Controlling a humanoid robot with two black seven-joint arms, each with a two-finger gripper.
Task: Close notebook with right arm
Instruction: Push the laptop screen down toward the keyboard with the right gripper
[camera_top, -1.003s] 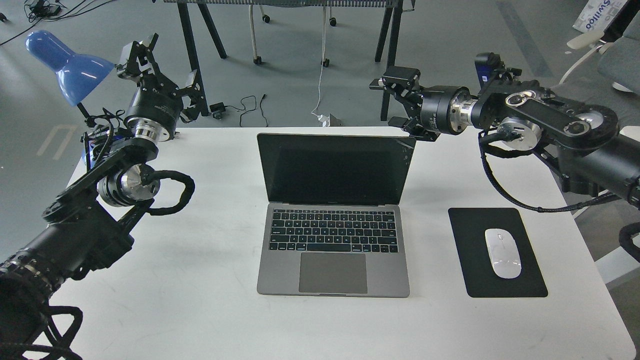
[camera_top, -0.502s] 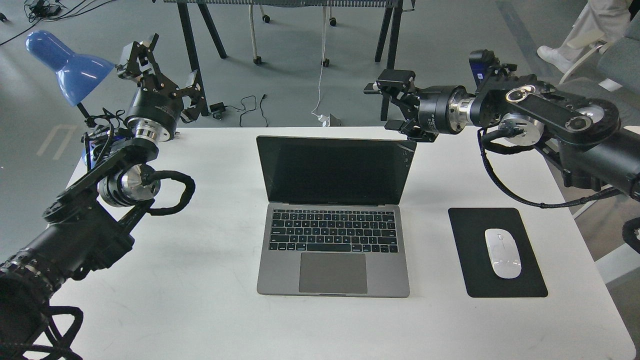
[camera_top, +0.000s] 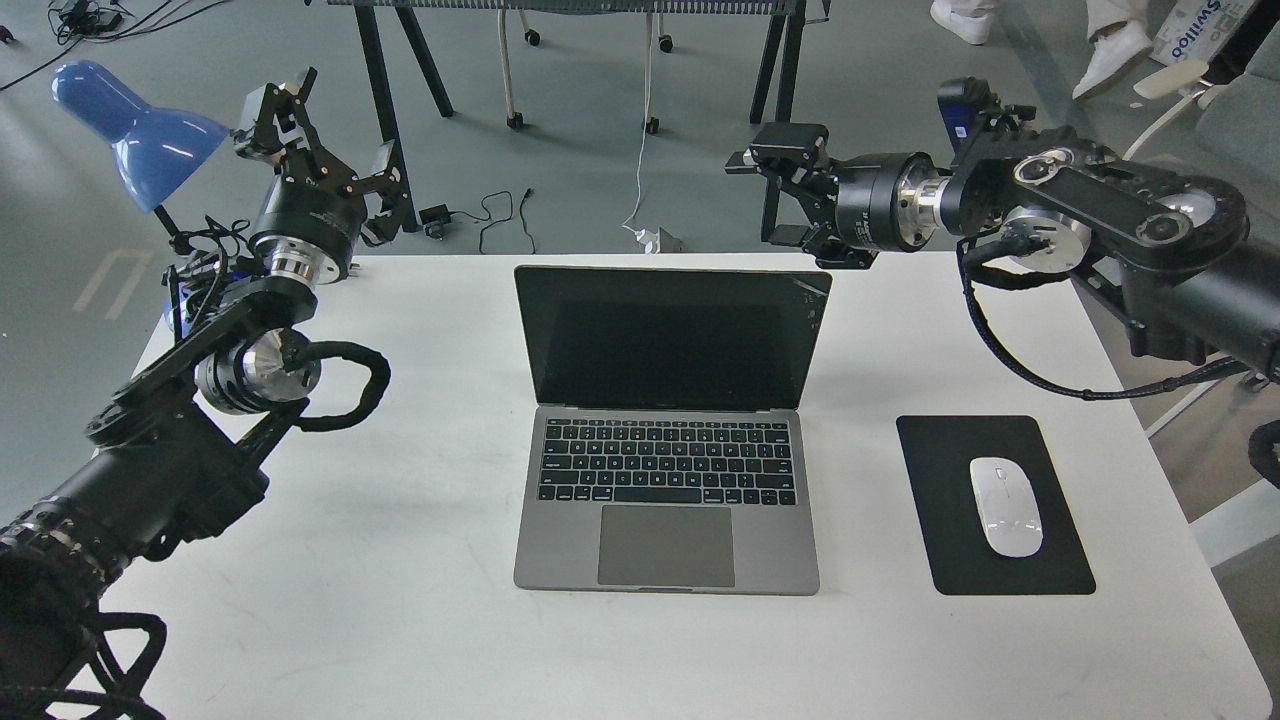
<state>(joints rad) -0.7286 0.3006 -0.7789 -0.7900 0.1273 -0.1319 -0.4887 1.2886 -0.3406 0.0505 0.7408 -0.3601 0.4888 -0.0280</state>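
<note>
The notebook (camera_top: 668, 440) is a space-grey laptop standing open in the middle of the white table (camera_top: 400, 600). Its dark screen faces me, with a faint reflection at the top right corner. My right arm (camera_top: 1100, 220) comes in from the right, and its gripper (camera_top: 766, 198) is open and empty. It hovers just above and behind the lid's top right corner, not touching it. My left gripper (camera_top: 335, 125) is open and empty, raised over the table's far left corner beside the blue lamp (camera_top: 135, 125).
A black mouse pad (camera_top: 940, 540) with a white mouse (camera_top: 1005, 506) lies right of the notebook. Black table legs (camera_top: 385, 120) and cables (camera_top: 490, 215) are on the floor behind the table. Someone's feet (camera_top: 1095, 45) are at the top right.
My right gripper has moved a little left and up, staying just above and behind the lid's top right corner. The notebook and left arm have not moved.
</note>
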